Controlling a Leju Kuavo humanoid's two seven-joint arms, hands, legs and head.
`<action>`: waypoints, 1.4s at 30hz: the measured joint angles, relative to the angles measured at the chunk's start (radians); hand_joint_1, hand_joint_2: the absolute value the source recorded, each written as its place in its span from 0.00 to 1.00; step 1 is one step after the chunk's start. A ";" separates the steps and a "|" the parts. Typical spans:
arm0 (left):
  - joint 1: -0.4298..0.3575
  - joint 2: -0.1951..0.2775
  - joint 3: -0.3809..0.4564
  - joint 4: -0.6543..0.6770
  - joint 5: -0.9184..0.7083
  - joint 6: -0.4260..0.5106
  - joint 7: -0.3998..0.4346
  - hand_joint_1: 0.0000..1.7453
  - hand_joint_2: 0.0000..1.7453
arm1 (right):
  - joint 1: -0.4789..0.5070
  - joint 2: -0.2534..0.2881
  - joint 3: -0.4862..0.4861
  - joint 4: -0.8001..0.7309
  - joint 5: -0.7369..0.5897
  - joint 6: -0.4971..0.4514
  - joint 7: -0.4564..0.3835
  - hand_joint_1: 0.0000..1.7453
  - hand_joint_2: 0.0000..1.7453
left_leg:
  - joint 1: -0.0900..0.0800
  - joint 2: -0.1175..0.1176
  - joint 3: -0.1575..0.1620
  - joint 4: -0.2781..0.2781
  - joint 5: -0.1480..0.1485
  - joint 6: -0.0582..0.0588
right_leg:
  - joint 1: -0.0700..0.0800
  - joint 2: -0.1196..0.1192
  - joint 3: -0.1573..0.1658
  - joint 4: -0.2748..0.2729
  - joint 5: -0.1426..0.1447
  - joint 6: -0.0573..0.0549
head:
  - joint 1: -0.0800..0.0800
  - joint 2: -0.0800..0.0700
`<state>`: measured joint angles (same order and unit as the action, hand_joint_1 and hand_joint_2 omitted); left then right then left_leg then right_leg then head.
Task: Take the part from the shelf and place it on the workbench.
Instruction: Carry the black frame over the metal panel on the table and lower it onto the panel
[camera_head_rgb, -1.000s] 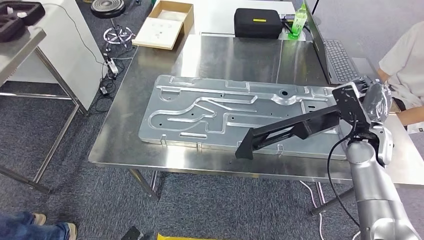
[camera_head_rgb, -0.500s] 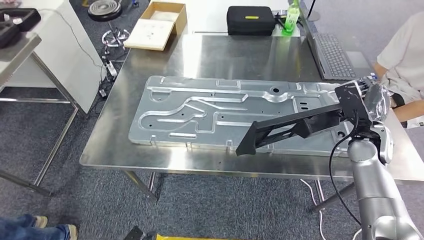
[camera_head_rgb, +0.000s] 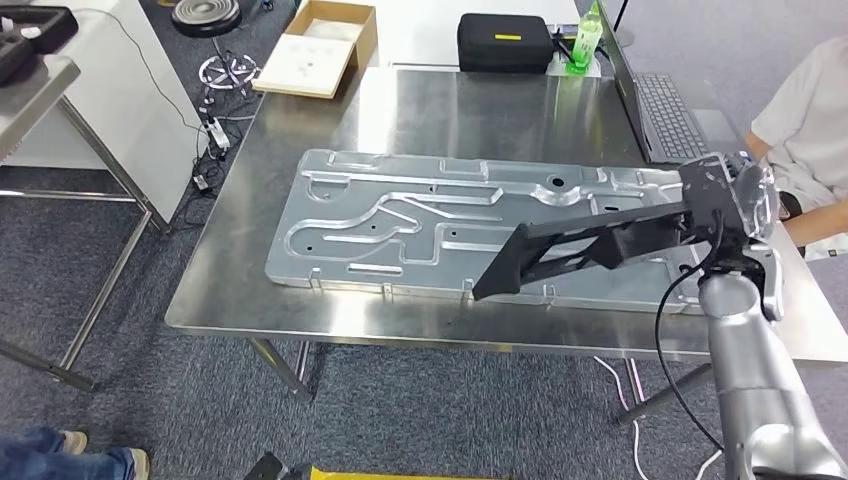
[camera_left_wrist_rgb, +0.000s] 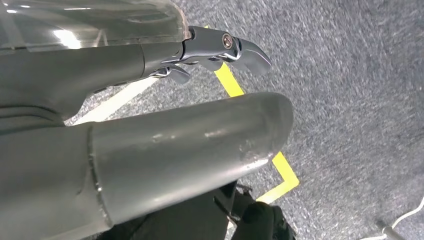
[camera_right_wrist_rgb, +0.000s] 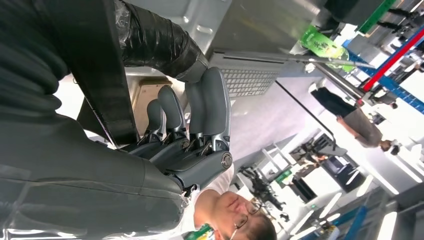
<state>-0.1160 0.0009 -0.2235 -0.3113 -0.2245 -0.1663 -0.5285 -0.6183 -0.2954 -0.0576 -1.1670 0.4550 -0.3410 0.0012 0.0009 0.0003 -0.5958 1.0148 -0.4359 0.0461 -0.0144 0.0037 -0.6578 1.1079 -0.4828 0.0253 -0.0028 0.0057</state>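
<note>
Against the frame one second earlier, the whole head view has shifted, so the camera has moved. The right hand (camera_head_rgb: 742, 200) grips the long black part (camera_head_rgb: 590, 243) as before; the free end now sits further onto the stamped metal panel (camera_head_rgb: 400, 215) on the steel workbench (camera_head_rgb: 300, 310), above it. The left hand (camera_left_wrist_rgb: 220, 47) hangs over carpet, fingers open, holding nothing. Nearby: black case (camera_head_rgb: 505, 42), green bottle (camera_head_rgb: 586, 40), keyboard (camera_head_rgb: 668, 115), seated person (camera_head_rgb: 810, 130).
</note>
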 joint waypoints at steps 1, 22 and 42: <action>0.000 0.000 0.000 0.000 0.002 0.000 0.000 0.00 0.75 | -0.010 -0.004 0.000 0.009 -0.005 0.001 0.005 0.25 1.00 | -0.001 0.000 0.000 -0.001 0.001 0.002 | -0.001 0.000 -0.025 0.055 -0.030 0.003 | 0.000 0.000; 0.005 0.002 0.001 0.012 0.007 0.030 -0.010 0.00 0.00 | -0.191 -0.036 0.011 0.190 -0.166 0.130 0.116 0.00 1.00 | -0.006 -0.003 -0.094 0.187 -0.052 -0.020 | 0.006 -0.001 0.028 -0.054 0.038 -0.035 | -0.001 0.000; 0.007 0.005 0.010 0.018 0.005 0.043 -0.017 0.00 0.00 | -0.331 -0.085 0.107 0.411 -0.269 0.215 0.221 0.00 1.00 | -0.007 -0.007 -0.015 0.014 0.005 -0.019 | -0.006 -0.003 0.033 -0.060 0.039 -0.003 | 0.000 0.000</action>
<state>-0.1090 0.0061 -0.2138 -0.2936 -0.2198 -0.1234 -0.5452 -0.9495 -0.3799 0.0489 -0.7561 0.1858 -0.1264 0.2220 -0.0066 -0.0064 -0.6104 1.0288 -0.4306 0.0267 -0.0209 0.0003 -0.6248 1.0480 -0.4442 0.0220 -0.0031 0.0057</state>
